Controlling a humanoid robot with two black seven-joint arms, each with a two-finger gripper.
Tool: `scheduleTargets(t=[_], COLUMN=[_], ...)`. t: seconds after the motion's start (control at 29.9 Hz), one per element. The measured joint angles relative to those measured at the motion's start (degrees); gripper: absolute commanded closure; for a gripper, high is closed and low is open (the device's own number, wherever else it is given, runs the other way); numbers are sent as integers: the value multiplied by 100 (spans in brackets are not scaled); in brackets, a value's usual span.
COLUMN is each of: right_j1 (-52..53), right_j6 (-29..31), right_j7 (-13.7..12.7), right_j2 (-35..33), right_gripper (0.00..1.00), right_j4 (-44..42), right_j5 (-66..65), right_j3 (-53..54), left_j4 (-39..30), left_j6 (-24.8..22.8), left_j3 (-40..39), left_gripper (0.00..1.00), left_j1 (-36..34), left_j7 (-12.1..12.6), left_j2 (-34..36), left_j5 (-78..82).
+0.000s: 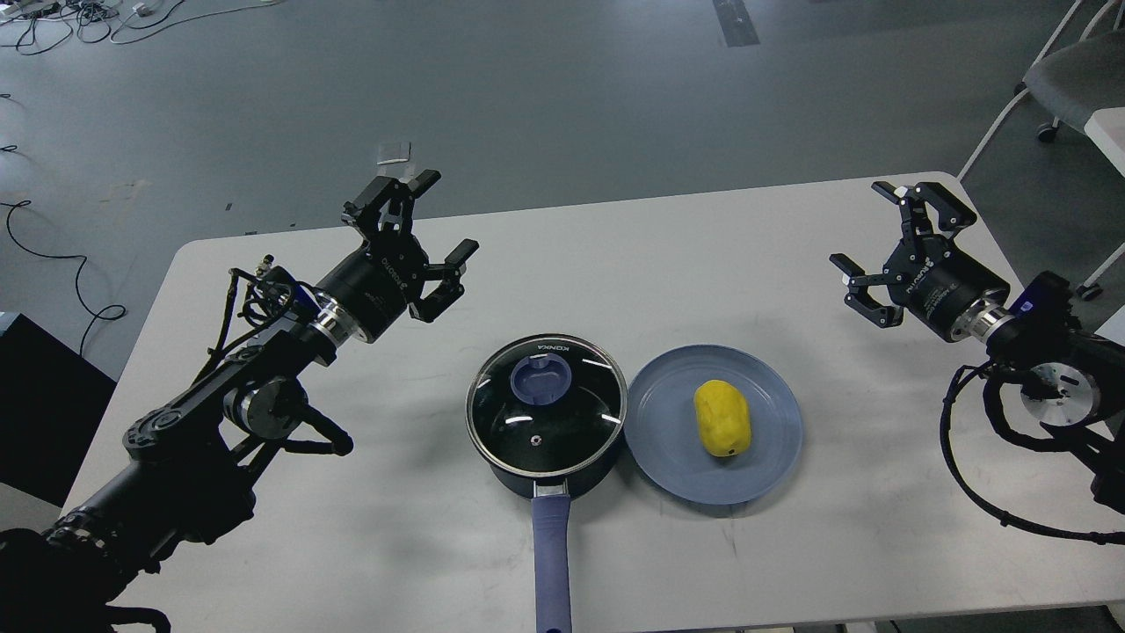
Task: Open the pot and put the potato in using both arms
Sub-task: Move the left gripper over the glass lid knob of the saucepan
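This looks like a lab or test room. The grey floor (pixel 562 88) is bare, with loose cables (pixel 79 18) lying in the corner. A plain white table (pixel 352 527) stands alone, and an office chair (pixel 1068 75) waits nearby.

Lidded pot (pixel 547 413) beside plate (pixel 773 440) holding potato (pixel 722 418); both arms' jaws spread, empty.

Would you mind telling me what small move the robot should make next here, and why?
Probably bring the open left gripper down over the lid's knob: the lid still covers the pot, the potato waits on the blue plate.
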Motion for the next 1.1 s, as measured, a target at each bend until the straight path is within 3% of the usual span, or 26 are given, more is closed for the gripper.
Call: scheduleTargets(t=[0.2, 0.4, 0.54, 0.6, 0.74, 0.8, 1.1], right_j1=[-3, -4, -2, 3, 5, 5, 5], right_j6=[0, 0, 0, 0, 0, 0, 0], right_j7=[7, 9, 18, 25, 39, 43, 53], right_j2=[-27, -29, -40, -61, -123, -166, -280], right_gripper=[0, 0, 0, 0, 0, 0, 0], right_j4=[6, 7, 7, 7, 7, 7, -7], right_j5=[1, 2, 2, 2, 2, 2, -16], right_j3=[8, 9, 9, 9, 9, 9, 17], left_j4=[-10, 55, 72, 18, -409, -811, -3443], left_j6=[0, 0, 0, 0, 0, -1, -4], left_j3=[-4, 25, 39, 41, 42, 41, 34], left_gripper=[2, 2, 2, 2, 2, 2, 2], left_j1=[2, -171, -358, -477, -693, -765, -875], left_j7=[42, 337, 351, 220, -483, -644, -718], left_j2=[-6, 9, 130, 193, 497, 713, 1706], left_j5=[-9, -123, -43, 34, 707, 1300, 4944])
